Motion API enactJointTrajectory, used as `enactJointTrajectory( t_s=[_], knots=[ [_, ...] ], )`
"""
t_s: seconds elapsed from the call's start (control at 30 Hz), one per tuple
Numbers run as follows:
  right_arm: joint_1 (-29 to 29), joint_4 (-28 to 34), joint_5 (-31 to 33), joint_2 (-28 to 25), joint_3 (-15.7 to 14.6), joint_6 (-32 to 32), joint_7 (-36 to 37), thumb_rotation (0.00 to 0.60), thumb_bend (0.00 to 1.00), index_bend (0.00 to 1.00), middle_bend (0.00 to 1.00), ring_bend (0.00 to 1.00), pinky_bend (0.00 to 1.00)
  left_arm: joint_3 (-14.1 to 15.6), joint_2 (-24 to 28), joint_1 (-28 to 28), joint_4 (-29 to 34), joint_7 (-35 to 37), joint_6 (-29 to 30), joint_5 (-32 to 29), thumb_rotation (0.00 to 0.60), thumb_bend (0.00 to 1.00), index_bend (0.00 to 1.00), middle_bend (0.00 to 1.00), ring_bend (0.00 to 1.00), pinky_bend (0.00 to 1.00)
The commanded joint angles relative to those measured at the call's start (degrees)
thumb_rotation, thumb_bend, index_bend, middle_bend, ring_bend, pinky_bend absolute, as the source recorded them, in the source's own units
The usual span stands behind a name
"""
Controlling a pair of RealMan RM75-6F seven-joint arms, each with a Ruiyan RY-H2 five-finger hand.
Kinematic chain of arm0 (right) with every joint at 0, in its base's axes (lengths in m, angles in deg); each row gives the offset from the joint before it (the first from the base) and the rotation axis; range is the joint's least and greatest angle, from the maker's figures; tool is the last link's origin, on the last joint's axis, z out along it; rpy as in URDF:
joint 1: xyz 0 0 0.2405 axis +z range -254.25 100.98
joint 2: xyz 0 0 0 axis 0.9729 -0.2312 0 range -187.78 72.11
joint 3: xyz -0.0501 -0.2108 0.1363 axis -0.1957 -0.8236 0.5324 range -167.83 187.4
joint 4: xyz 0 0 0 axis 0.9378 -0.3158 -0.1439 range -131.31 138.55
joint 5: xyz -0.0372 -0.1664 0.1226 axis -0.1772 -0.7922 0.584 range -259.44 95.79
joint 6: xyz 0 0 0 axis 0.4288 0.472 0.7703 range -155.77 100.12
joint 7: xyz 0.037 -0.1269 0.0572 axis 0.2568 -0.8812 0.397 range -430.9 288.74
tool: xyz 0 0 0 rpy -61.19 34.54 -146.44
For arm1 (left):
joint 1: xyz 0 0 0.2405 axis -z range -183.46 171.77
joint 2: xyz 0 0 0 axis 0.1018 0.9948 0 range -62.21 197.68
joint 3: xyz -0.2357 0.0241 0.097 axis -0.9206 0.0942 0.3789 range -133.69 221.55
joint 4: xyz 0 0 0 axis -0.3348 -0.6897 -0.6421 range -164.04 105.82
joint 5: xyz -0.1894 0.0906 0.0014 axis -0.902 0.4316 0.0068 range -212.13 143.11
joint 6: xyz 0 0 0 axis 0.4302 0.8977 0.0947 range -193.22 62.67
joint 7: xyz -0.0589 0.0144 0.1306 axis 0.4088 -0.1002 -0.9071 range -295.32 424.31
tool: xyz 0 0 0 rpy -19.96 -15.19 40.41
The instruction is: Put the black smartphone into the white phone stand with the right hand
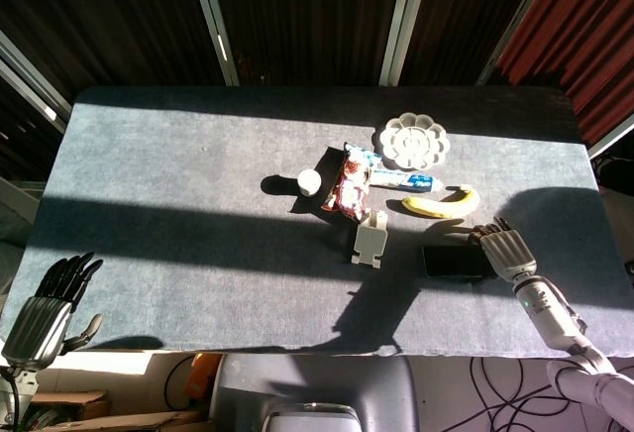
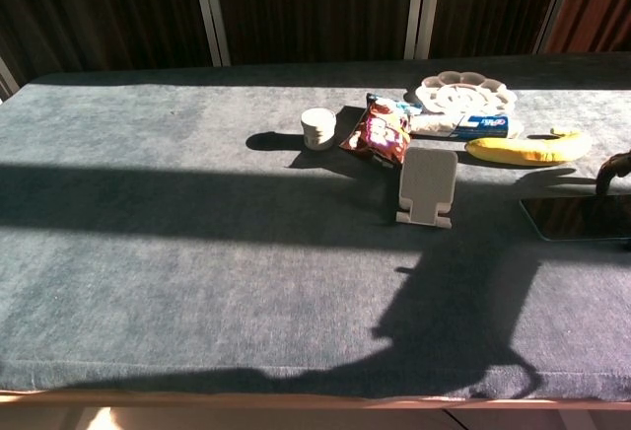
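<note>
Black smartphone flat on table, right of white phone stand, right hand at its right edge, grip unclear, banana just behind, left hand off-table, fingers spread, empty

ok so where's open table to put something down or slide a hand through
The whole stretch of table left of the small white cup is bare, as is the front strip before the phone stand. It is crowded from snack bag and palette dish across to banana, smartphone and right hand.
</note>
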Motion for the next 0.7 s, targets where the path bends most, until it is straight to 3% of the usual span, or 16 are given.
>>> enactJointTrajectory(
  t_s=[0.03, 0.23, 0.7],
  knots=[
    [-0.2, -0.5, 0.0, 0.6, 0.2, -1.1, -0.3, 0.6, 0.27, 0.73, 0.49, 0.32, 0.26, -0.1, 0.0, 0.0, 0.0, 0.1, 0.1, -0.1, 0.6, 0.36, 0.0, 0.0, 0.0, 0.06],
    [-0.4, -2.0, 0.1, 1.9, 0.5, -2.8, -1.6, 0.6, 0.27, 0.87, 0.6, 0.45, 0.37, -0.3, -0.2, 0.0, 0.0, 0.2, 0.0, -0.6, 0.6, 0.36, 0.0, 0.0, 0.0, 0.06],
    [-1.3, -1.1, 0.2, 2.6, 0.5, -6.5, -8.2, 0.6, 0.27, 0.99, 0.69, 0.55, 0.4, -0.2, -0.6, 0.0, -0.3, 0.8, 0.9, 0.6, 0.6, 0.37, 0.0, 0.0, 0.0, 0.06]
  ],
)
